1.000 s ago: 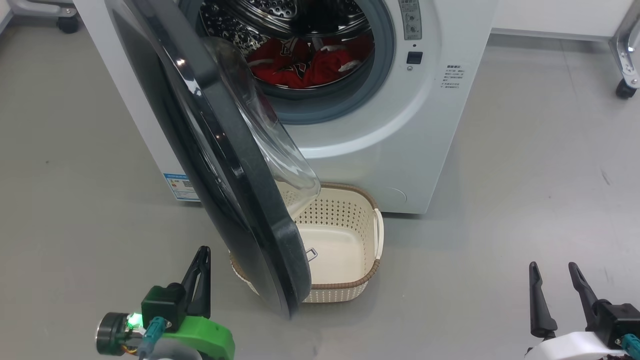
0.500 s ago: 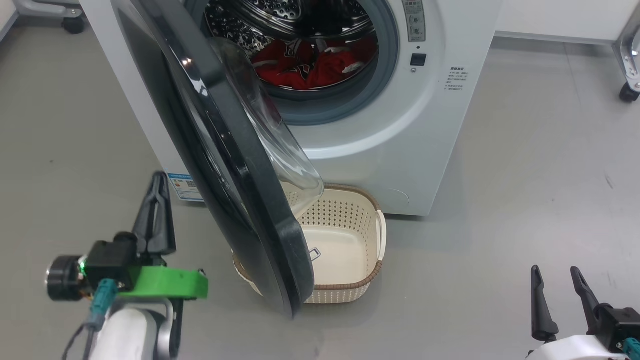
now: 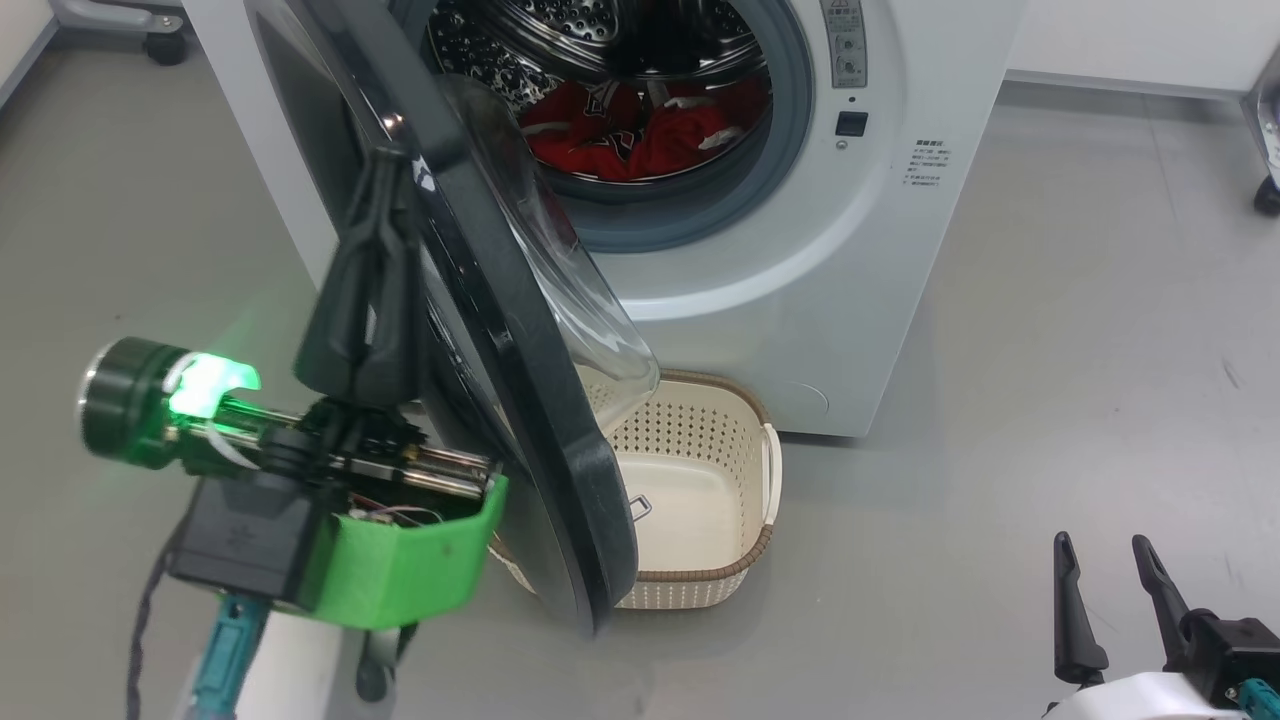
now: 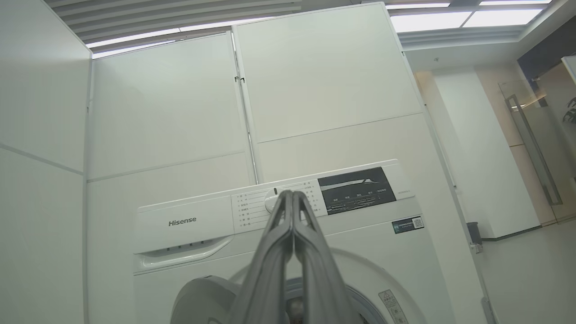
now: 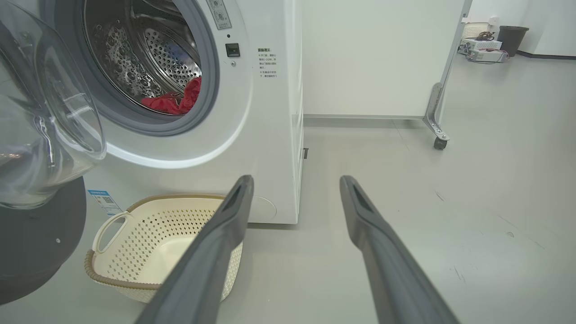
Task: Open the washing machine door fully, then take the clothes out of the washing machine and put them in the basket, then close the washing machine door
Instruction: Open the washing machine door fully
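The white washing machine (image 3: 880, 250) stands ahead with its black washing machine door (image 3: 500, 380) swung about halfway out over the cream basket (image 3: 768, 470). Red clothes (image 3: 640, 135) lie in the steel drum. My left gripper (image 3: 385, 170) is shut and empty, fingers pointing up beside the door's outer face; contact cannot be told. In the left wrist view the shut left gripper (image 4: 292, 194) points at the control panel of the washing machine (image 4: 189, 220). My right gripper (image 3: 1100, 550) hangs open low at the right. Through the right wrist view, the open right gripper (image 5: 297, 180) faces the floor by the machine's right edge, with the basket (image 5: 112, 281), clothes (image 5: 173, 100) and door glass (image 5: 40, 135) off to the left.
Grey floor (image 3: 1050, 400) spreads to the right of the machine. A wheeled metal frame leg (image 5: 438, 143) stands at the far right by a white partition, and another caster (image 3: 165, 45) sits at the far left behind the machine.
My left arm has risen, from low on the floor side up to the door's outer face. The head camera shifted slightly. The right gripper stays put.
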You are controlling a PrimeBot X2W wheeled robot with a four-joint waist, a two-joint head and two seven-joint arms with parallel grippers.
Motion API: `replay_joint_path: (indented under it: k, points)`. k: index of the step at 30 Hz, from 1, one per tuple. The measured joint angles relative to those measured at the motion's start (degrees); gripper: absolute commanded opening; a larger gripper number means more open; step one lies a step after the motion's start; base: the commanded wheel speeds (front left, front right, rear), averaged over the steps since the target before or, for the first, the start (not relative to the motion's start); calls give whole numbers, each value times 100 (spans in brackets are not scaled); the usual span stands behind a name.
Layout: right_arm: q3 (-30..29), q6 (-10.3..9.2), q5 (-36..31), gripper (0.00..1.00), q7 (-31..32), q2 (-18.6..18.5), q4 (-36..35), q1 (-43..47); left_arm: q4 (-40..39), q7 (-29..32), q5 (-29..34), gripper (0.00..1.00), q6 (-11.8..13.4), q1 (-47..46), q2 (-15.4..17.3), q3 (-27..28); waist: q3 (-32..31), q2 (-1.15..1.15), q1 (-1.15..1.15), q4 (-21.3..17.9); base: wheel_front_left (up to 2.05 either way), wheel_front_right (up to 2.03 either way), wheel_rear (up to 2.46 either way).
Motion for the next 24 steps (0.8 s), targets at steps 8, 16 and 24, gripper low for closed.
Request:
replay_joint_path:
  k: [8,16,24]
  points:
    - [2,35,-18,100,0,48,29,20,-534,286,-542,0,-547,13,-7,-1079,-37,0,0,-9,0,0,0]
    - [86,92,-76,100,0,90,124,27,-549,1032,-1370,0,-829,587,2,-1856,-152,0,0,-81,0,0,0]
    - [47,136,-90,100,0,125,132,110,-66,1692,-1702,0,-706,1226,18,-2449,-172,0,0,-191,0,0,0]
